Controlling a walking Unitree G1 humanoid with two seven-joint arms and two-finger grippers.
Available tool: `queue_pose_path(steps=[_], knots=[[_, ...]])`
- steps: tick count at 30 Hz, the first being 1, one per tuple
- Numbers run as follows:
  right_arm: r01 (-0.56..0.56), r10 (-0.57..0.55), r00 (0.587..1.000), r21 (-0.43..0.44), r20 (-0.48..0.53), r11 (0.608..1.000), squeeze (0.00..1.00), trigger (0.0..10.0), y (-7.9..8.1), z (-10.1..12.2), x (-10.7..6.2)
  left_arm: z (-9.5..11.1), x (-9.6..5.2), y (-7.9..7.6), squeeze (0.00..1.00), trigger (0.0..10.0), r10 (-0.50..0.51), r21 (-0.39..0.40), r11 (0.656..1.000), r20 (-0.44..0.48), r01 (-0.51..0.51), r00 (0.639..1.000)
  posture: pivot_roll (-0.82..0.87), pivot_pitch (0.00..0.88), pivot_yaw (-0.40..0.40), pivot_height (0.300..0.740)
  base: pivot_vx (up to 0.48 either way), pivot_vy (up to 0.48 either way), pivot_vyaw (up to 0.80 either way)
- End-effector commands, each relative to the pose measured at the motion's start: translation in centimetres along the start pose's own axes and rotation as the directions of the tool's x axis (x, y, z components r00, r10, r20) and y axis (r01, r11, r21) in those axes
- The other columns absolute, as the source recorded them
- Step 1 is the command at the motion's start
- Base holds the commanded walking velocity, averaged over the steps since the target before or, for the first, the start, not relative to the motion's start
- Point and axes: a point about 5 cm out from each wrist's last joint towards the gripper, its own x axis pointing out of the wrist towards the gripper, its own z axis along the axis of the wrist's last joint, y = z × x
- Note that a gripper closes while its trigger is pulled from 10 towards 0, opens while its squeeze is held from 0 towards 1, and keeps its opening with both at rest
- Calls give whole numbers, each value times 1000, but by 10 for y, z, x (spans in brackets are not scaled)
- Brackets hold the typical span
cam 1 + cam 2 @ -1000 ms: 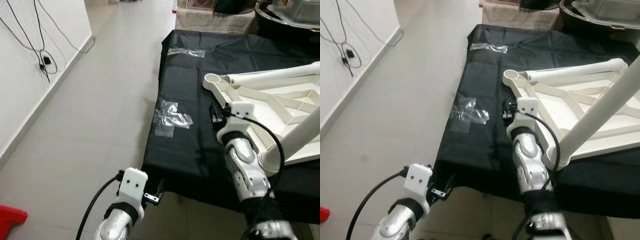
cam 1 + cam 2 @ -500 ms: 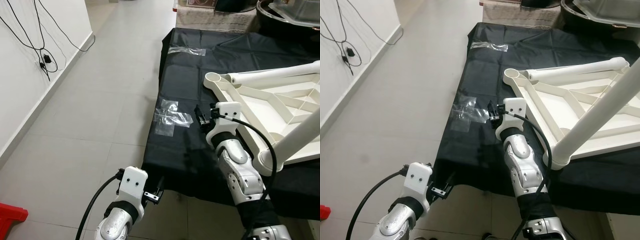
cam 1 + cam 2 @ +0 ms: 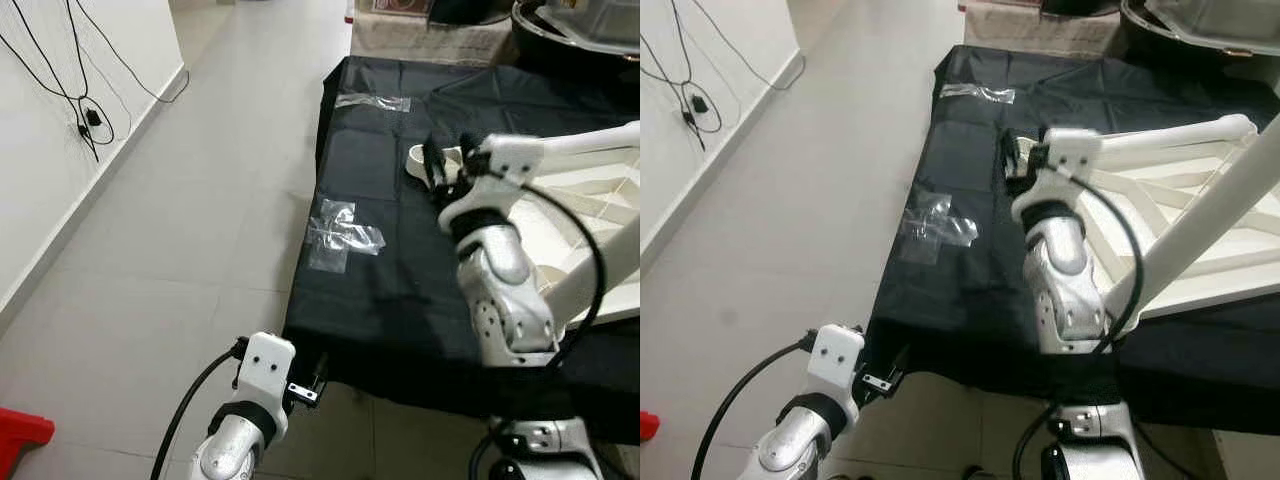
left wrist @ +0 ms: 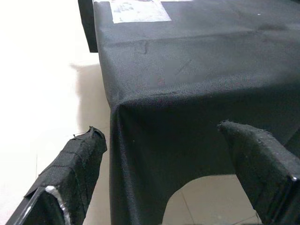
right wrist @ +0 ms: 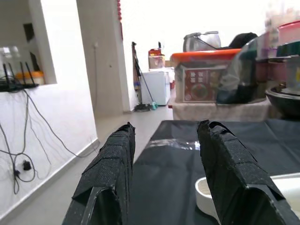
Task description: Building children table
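Observation:
The white children's table top (image 3: 585,205) lies upside down on a table draped in black cloth (image 3: 370,290). A round leg socket (image 3: 418,156) marks its far left corner. One white leg (image 3: 1200,220) rises at a slant from the frame, and another (image 3: 1160,140) lies along its far edge. My right gripper (image 3: 433,163) is raised just over the socket corner, open with nothing between its fingers (image 5: 108,183). My left gripper (image 3: 312,380) hangs low beside the black table's front corner, open and facing the cloth edge (image 4: 140,140).
Crossed strips of clear tape lie on the cloth near the left edge, and a taped strip (image 3: 372,102) lies farther back. Cables hang on the white wall (image 3: 85,115) at left. A red object (image 3: 20,435) sits on the floor. Boxes and containers (image 3: 440,25) stand beyond the table.
My right arm has lifted, carrying its gripper from low over the cloth near the crossed tape up and back to the socket corner. The left arm has stayed put.

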Motion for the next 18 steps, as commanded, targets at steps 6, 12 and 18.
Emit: queue_pose_path(steps=[6, 12, 18], knots=[[30, -31, 999, -38, -9, 999, 0, 10000, -3, -3, 0, -6, -1, -1, 0, 10000, 0, 1, 1000, -25, 0, 1000, 64, 198, -55, 740, 0, 0, 0], [214, -266, 918, -198, -293, 957, 0, 10000, -34, -60, -26, -5, -1, -1, 0, 10000, 1, 0, 1000, -26, -1, 1000, 66, 199, -57, 740, 0, 0, 0], [311, -378, 865, -240, -331, 920, 0, 10000, -49, -70, -36, -5, -2, -2, 0, 10000, 0, 0, 1000, -26, 0, 1000, 66, 201, -58, 740, 0, 0, 0]])
